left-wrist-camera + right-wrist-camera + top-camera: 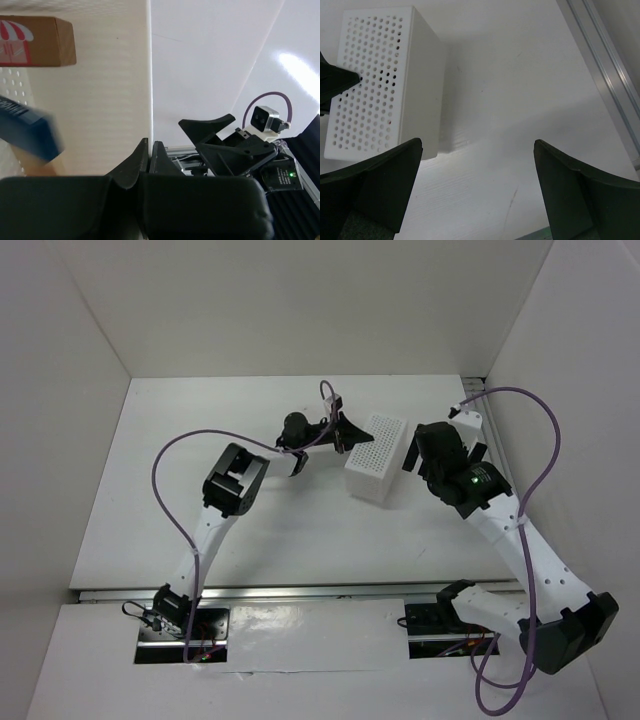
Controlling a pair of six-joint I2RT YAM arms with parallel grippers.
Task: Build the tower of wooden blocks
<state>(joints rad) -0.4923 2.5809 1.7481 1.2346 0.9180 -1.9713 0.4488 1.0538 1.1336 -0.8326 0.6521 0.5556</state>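
Your left gripper [150, 154] is clamped on the wall of the white perforated tub [107, 90]. Inside lie a brown block [47, 42] printed with a red-and-white awning, a blurred blue block [27, 132] and a pale block [42, 167]. Your right gripper [477, 147] hangs spread wide beside the tub.

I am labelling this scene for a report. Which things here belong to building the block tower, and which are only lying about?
For the job: brown block with a red-and-white picture; blue block; pale wood block next to it.
Not for the job: white perforated tub, its wall pinched by the left gripper.
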